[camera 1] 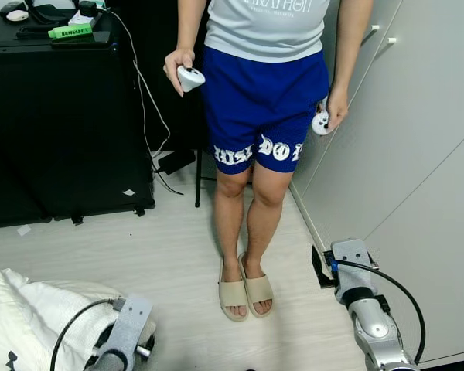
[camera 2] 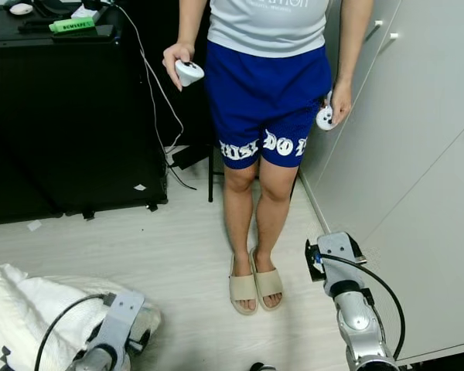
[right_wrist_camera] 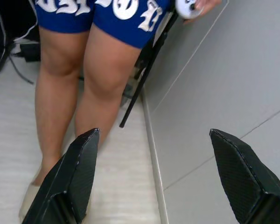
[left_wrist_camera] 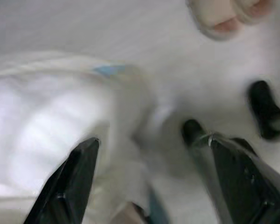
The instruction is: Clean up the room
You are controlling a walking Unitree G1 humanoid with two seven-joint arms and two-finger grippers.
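A heap of white cloth (camera 1: 31, 309) lies on the pale wood floor at the bottom left. My left arm (camera 1: 127, 332) reaches down at its right edge. In the left wrist view, blurred, the left gripper (left_wrist_camera: 151, 140) stands open just above the white cloth (left_wrist_camera: 51, 121), with nothing between its fingers. My right arm (camera 1: 356, 290) is held out low on the right, beside the white wardrobe. The right gripper (right_wrist_camera: 152, 133) is open and empty, pointing at the person's legs (right_wrist_camera: 79, 79) and the wardrobe's base.
A person in blue shorts (camera 1: 263, 93) and beige slippers (camera 1: 244, 292) stands mid-floor, a white controller (camera 1: 190, 77) in each hand. A black cabinet (camera 1: 62, 124) with cables (camera 1: 151, 116) stands at the back left. White wardrobe doors (camera 1: 417, 154) line the right side.
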